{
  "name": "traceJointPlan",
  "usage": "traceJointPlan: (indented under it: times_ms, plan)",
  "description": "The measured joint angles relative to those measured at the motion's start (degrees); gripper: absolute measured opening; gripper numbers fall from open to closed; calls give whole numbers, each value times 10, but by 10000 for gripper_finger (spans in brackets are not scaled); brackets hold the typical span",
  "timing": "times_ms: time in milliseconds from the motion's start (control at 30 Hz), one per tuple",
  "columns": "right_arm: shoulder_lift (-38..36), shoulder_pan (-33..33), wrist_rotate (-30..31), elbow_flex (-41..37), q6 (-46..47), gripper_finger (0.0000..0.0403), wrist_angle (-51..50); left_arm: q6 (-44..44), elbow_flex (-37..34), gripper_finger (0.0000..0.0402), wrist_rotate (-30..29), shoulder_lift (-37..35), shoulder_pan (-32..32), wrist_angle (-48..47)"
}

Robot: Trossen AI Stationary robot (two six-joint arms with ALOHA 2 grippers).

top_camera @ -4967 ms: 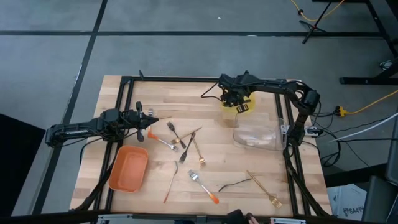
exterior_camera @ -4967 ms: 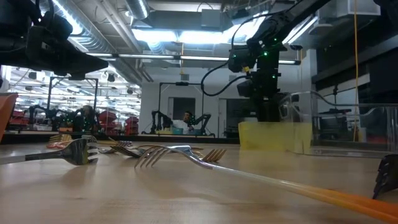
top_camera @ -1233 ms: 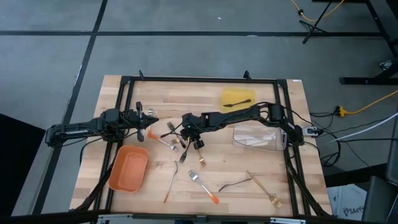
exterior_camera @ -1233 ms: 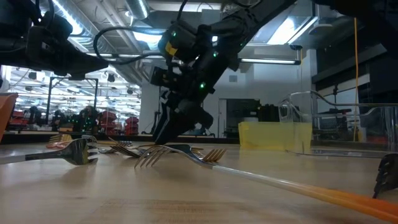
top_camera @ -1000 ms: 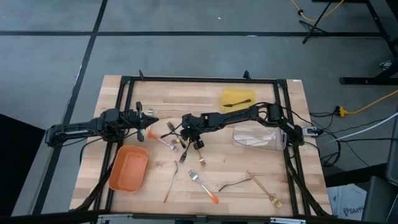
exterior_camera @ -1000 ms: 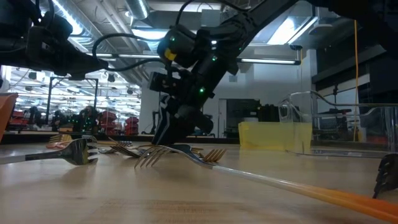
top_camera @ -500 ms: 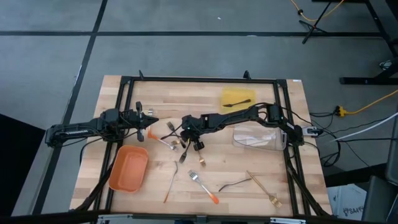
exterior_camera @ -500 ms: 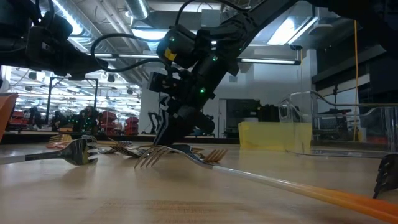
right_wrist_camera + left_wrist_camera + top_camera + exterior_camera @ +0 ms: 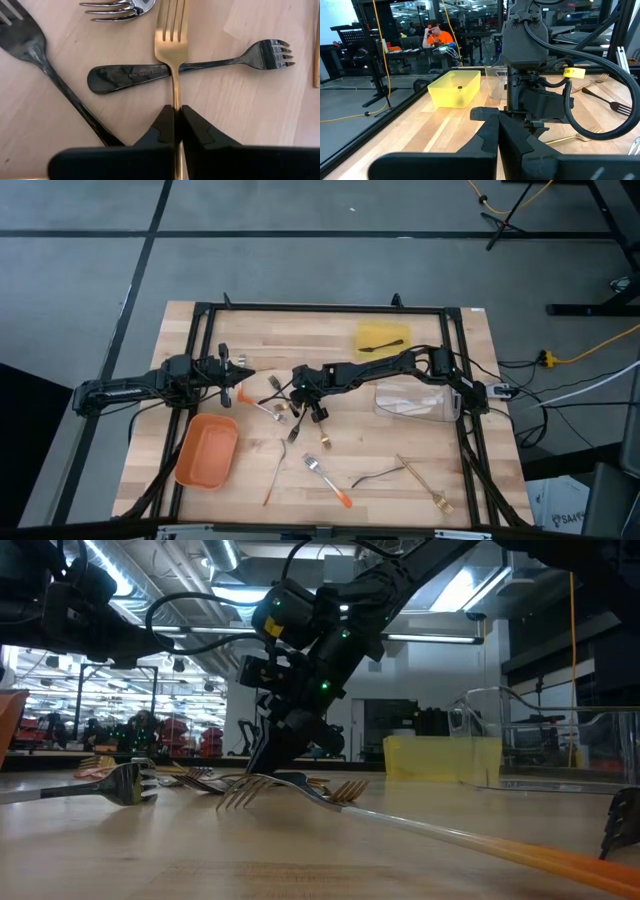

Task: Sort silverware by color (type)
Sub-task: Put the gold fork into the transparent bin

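The right tool (image 9: 175, 112) is down low in the middle of the table (image 9: 330, 330), right in the pile of silverware. Its two fingers are pressed together on the thin neck of a gold fork (image 9: 171, 30). It holds the fork by the skinny part because that bit fits between the fingers. The gold fork lies on top of a dark fork (image 9: 190, 67), making a cross, so it has to come off first. Another dark fork (image 9: 30, 50) lies just beside them, and the prongs of a silver fork (image 9: 117, 7) peek in near the gold fork's prongs.

The left tool (image 9: 236, 372) waits at the left side of the table, above the orange tray. Its fingers are squeezed together with nothing between them.

There are three trays. The orange tray (image 9: 207, 452) sits at the front left, and I see nothing in it. The yellow tray (image 9: 384, 340) sits at the back, and it has one small dark piece (image 9: 381, 346) inside, likely a dark utensil, though it is too small to be sure. The clear tray (image 9: 412, 402) sits on the right side; I cannot tell if something is in it.

More silverware lies near the front: a fork with an orange handle (image 9: 328, 480), a dark one (image 9: 378, 475) and a gold one (image 9: 424, 483).
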Motion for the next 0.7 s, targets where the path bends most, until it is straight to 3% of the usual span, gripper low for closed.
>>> traceJointPlan:
  times_ms: [433,700]
  plan:
    - [-44,0,13,-4,-1,2,-28,0,0,0,0,0,0,0]
    - [-105,0,34,-2,0,2,-131,0,0,0,0,0,0,0]
